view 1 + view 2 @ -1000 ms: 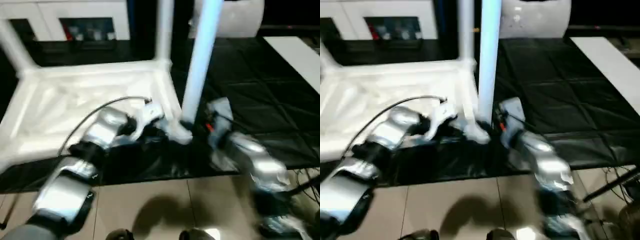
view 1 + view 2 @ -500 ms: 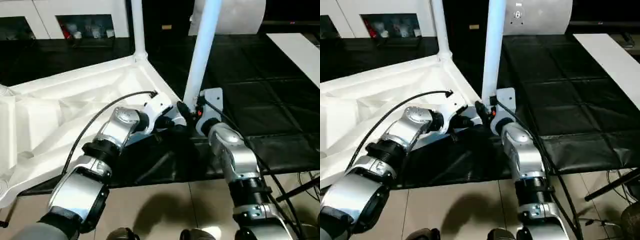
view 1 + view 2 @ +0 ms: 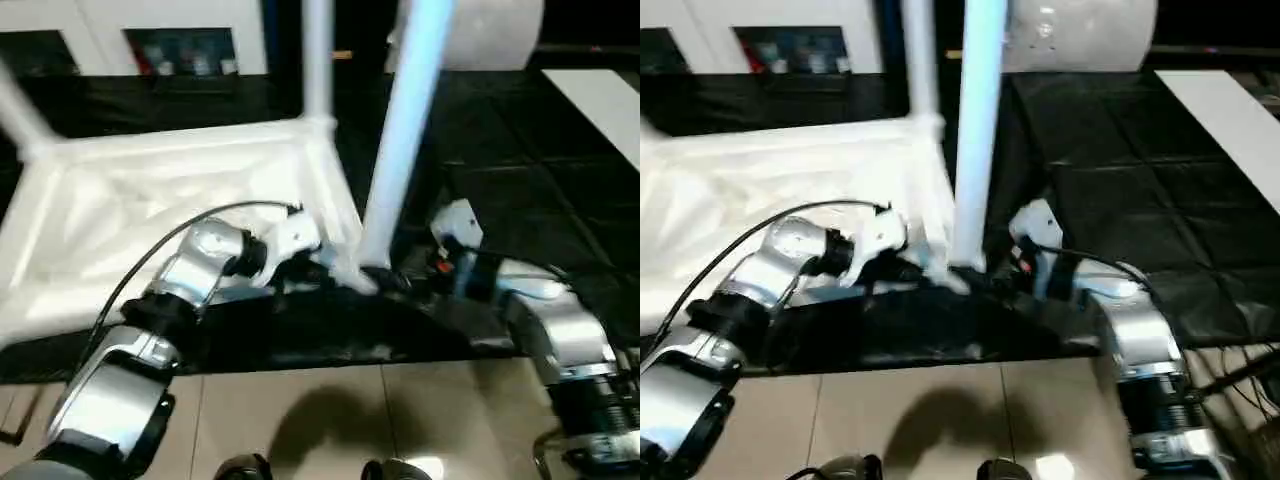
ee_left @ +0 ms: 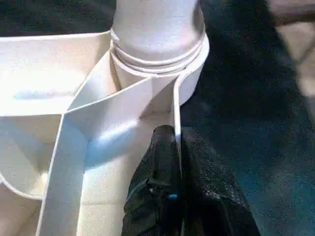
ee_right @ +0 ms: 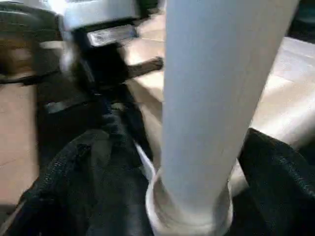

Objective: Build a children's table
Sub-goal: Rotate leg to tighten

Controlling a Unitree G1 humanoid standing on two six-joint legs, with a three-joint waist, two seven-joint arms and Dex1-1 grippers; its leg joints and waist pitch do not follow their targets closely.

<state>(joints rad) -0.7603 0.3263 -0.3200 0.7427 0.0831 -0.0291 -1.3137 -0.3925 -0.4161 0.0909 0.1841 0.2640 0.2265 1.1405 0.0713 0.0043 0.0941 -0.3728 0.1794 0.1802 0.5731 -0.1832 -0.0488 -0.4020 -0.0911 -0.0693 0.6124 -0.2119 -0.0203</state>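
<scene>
While one tabletop [image 3: 150, 200] lies inverted, three legs [image 3: 405, 130] stand upright — socketed.

- You get motion smear across both head views; the silver forearms and the tabletop [image 3: 150, 200] lose their edges.
- The upright leg [image 3: 400, 140] takes a bluish sheen, and the white plastic around it glares, washing out the ribs.
- Your dark mat [image 3: 520, 180] swallows detail; a soft shadow falls on the pale floor tiles [image 3: 330, 420].
- Your left wrist view is sharp and evenly lit; the right wrist view is blurred close up.
</scene>
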